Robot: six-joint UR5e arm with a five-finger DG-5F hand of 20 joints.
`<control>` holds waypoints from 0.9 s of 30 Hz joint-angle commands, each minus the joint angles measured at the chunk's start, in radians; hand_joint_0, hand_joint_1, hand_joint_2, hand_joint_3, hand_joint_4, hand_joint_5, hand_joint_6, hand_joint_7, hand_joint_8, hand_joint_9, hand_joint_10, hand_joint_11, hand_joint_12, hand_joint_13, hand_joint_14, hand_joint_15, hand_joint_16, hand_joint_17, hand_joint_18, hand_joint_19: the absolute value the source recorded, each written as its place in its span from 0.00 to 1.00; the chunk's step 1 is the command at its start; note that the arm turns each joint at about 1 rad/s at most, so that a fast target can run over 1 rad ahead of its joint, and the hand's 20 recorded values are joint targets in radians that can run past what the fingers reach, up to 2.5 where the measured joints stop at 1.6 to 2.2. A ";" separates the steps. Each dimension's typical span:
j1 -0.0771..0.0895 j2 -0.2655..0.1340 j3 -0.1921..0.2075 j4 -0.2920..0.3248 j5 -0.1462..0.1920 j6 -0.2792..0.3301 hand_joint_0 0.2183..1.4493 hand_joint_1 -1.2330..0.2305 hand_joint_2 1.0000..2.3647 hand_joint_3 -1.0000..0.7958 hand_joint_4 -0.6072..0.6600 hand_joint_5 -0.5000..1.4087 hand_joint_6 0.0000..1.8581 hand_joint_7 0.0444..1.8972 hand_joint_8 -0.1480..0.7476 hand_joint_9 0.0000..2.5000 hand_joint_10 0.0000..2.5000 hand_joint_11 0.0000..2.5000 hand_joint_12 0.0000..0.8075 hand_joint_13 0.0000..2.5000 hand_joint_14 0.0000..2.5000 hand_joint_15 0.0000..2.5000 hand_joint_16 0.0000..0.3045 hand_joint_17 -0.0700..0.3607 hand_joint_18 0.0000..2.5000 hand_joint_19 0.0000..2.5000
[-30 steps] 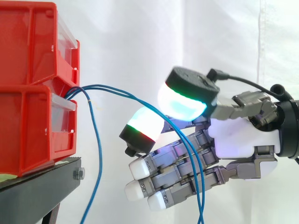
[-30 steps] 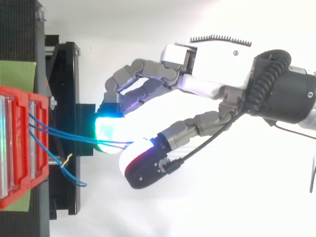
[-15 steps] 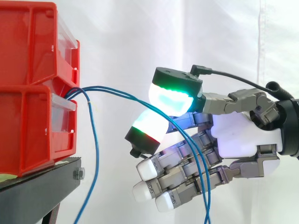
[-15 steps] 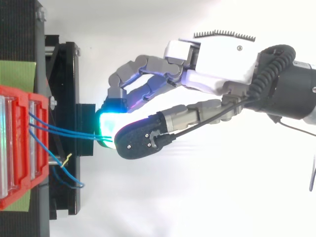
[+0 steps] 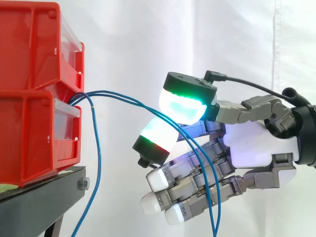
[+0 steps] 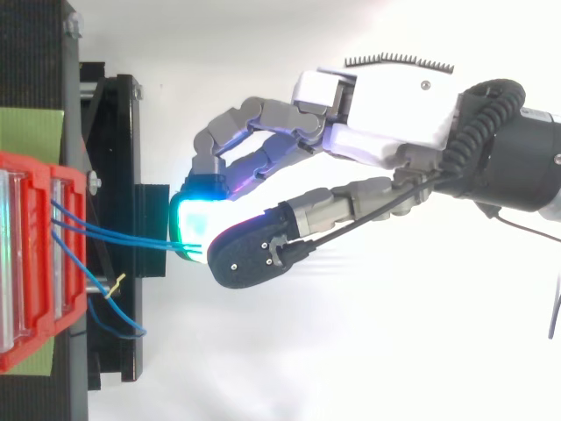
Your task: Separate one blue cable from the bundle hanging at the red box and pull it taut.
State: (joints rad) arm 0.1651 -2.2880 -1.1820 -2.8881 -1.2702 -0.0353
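Two stacked red bins (image 5: 34, 89) stand at the left on a black stand (image 5: 44, 197). Thin blue cables (image 5: 123, 98) come out between the bins. Two of them arc right into my hand (image 5: 256, 148), where the green-cyan thumb pad (image 5: 185, 103) presses down on a glowing finger pad (image 5: 157, 134) with both cables between them. Past the pinch they drop in front of the lower fingers. A third blue cable (image 5: 100, 163) hangs loose beside the bins. From above, the two cables (image 6: 123, 239) run from the bins (image 6: 35, 263) to the hand (image 6: 394, 123).
A white curtain hangs behind everything. The stand's black frame (image 6: 114, 132) juts out towards the hand, just left of the glowing pads. A loose cable end (image 6: 123, 324) curls near the stand's edge.
Over the last second the thumb swung across and closed down onto the finger pad over the two cables. The loose hanging cable swayed slightly towards the bins.
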 commanded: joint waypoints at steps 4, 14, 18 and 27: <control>0.001 -0.001 0.001 0.000 0.002 0.000 0.21 0.45 0.00 0.28 0.61 0.16 0.47 0.49 0.53 0.37 0.01 0.22 0.39 0.26 0.00 0.08 0.14 0.38 0.24 0.13; 0.002 -0.001 0.001 -0.002 0.005 0.000 0.32 0.26 0.00 0.28 0.57 0.16 0.47 0.54 0.49 0.36 0.01 0.23 0.36 0.26 0.00 0.08 0.12 0.36 0.23 0.14; 0.002 -0.001 0.001 -0.004 0.003 0.000 0.37 0.28 0.01 0.35 0.52 0.15 0.48 0.62 0.48 0.37 0.01 0.23 0.35 0.26 0.00 0.09 0.12 0.35 0.23 0.14; 0.002 -0.001 -0.001 -0.004 0.002 0.000 0.32 0.40 0.01 0.40 0.56 0.15 0.49 0.58 0.50 0.37 0.01 0.23 0.37 0.26 0.00 0.09 0.13 0.37 0.23 0.15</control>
State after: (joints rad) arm 0.1671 -2.2886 -1.1824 -2.8915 -1.2678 -0.0353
